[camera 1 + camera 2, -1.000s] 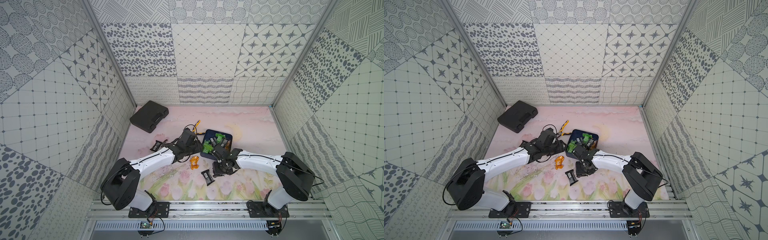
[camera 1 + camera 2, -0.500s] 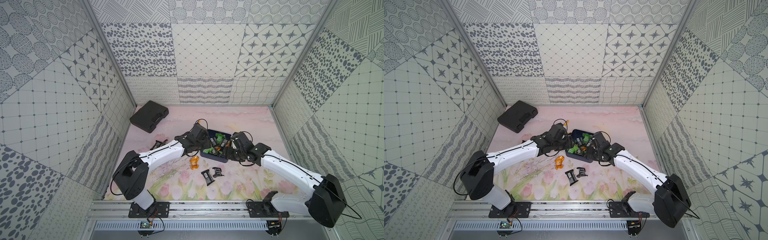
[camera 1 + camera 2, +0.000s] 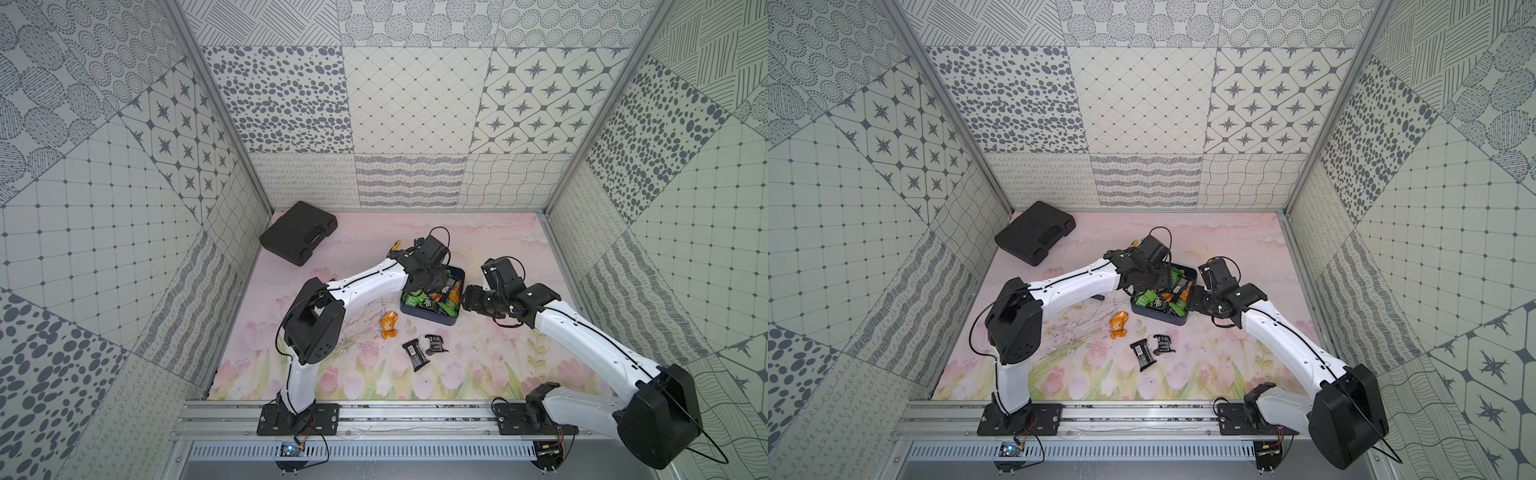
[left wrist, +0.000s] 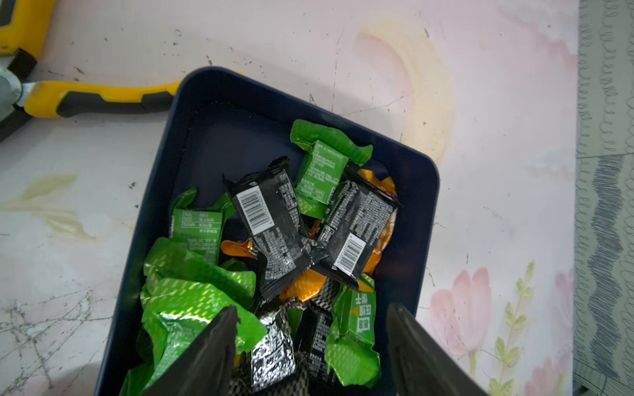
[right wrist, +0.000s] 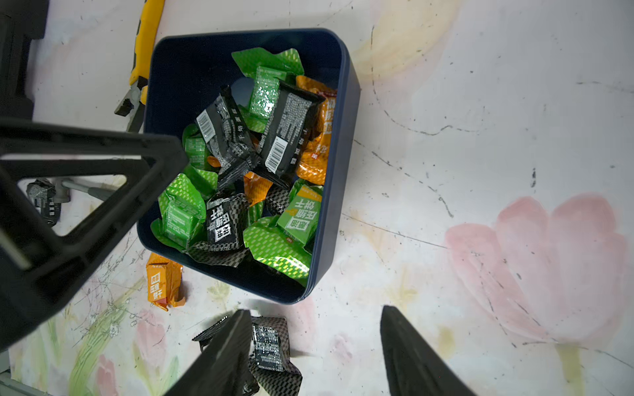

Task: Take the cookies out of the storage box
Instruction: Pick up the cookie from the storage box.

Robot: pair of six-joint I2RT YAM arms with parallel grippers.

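The navy storage box [image 3: 430, 320] [image 3: 1160, 319] sits mid-table and holds several cookies [image 3: 432, 301] [image 4: 271, 219] [image 5: 240, 164] in green, orange and black foil. An orange cookie [image 3: 389, 331] [image 5: 163, 284] and two black ones [image 3: 415, 353] [image 3: 436, 344] [image 5: 271, 343] lie on the mat in front of the box. My left gripper [image 3: 430, 281] [image 4: 312, 310] hangs open over the packets inside the box, holding nothing. My right gripper [image 3: 464, 300] [image 5: 315, 311] is open and empty beside the box's right wall [image 5: 339, 171].
Yellow-and-black pliers [image 4: 85, 99] [image 5: 144, 51] lie against the box's left side. A black case [image 3: 298, 237] [image 3: 1034, 232] rests at the back left. A further black packet [image 5: 43, 200] lies left of the box. Patterned walls enclose the mat.
My left gripper moved from left of the box to over its contents and opened wider. My right gripper left a black packet on the mat and swung to the box's right side.
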